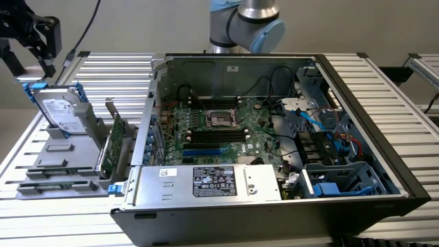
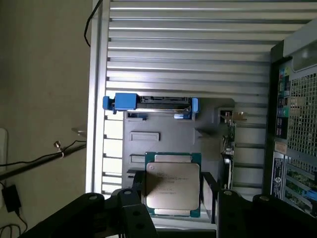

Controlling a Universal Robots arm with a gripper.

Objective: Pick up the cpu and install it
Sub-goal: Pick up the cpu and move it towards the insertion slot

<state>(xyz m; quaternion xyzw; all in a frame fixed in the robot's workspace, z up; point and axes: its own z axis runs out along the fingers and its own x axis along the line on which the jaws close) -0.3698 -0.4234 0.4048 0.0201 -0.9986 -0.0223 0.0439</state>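
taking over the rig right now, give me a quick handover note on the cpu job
Tool: shut on the small flat square cpu with the silver-grey metal top, a finger on each of two opposite edges.
Where: the cpu is held in the air over the grey parts holder, beside the open black computer case.
Done: cpu picked up.
Left: the square socket on the green motherboard looks empty; install not done.

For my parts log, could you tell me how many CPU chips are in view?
1: the cpu, held in the gripper above the grey holder. The motherboard socket may hide another.
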